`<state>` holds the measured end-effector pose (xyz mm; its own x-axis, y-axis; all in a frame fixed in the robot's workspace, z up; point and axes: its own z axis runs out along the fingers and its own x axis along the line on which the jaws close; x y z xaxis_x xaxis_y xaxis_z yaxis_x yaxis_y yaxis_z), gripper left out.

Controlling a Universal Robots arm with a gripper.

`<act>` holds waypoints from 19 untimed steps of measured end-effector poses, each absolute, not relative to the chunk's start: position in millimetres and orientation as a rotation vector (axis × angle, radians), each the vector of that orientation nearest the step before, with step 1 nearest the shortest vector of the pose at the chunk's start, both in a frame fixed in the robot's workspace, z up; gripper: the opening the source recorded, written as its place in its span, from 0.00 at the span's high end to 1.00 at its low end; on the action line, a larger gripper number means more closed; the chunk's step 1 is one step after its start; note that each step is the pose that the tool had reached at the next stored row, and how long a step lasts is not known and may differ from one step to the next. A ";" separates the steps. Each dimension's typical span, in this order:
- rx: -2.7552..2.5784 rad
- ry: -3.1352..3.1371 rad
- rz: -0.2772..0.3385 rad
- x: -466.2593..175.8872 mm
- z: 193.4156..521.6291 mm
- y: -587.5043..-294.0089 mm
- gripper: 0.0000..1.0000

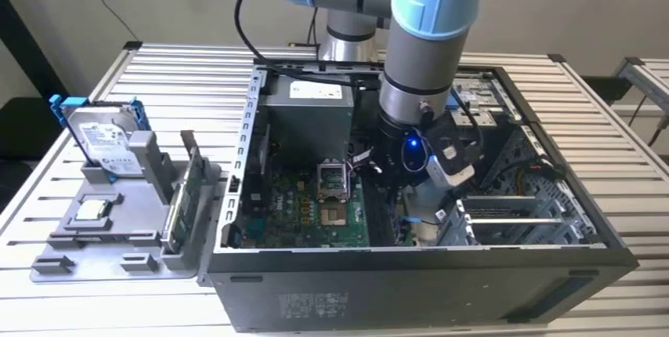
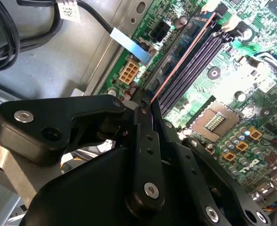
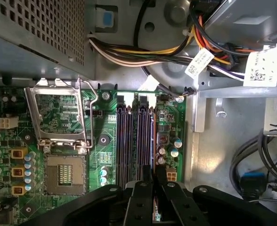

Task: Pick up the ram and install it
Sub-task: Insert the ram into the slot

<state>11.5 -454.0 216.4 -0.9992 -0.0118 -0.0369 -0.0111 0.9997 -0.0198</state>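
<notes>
Arm reaches down inside the open case (image 1: 418, 290), wrist low over the motherboard (image 1: 313, 211), near the exterior view's right edge of the board.

Gripper (image 2: 145, 110) clenched on the ram (image 2: 181, 61): in the second wrist view the stick shows edge-on as a thin line running away from the closed fingers (image 2: 145, 155), lying along the slots (image 2: 199, 66). In the first wrist view the fingertips (image 3: 150, 181) sit together at the near end of the slots (image 3: 134, 141), beside the open CPU socket (image 3: 63, 174).

Cannot tell whether the stick's edge is touching the slot or hanging just above; which slot of the bank it lines up with is also unclear, looks like the outer one.

Step in hand, as I judge it: insertion. Pickup is done; ram is carried and aligned lengthwise with the slot.

Seating calls for a straight press with the stick kept upright, notch matched, and end latches free to close. Any tilt risks binding. Cables (image 3: 143, 52) lie close to the slots.

Hard drive (image 1: 105, 137) stands in the holder (image 1: 115, 235) outside the case.
</notes>
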 end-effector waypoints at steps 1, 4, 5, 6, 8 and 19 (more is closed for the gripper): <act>-0.018 3.104 -0.030 11.5 216.3 -453.9 0.86; -0.017 3.104 -0.030 11.5 215.0 -453.7 0.86; -0.017 3.104 -0.030 11.5 214.0 -453.5 0.86; -0.016 3.104 -0.030 11.5 212.8 -453.3 0.86; -0.016 3.104 -0.031 11.5 212.1 -453.2 0.86; -0.016 3.104 -0.030 11.5 212.6 -453.2 0.86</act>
<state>11.5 -453.2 212.6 -0.9993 -0.0109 -0.0370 -0.0101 0.9998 -0.0197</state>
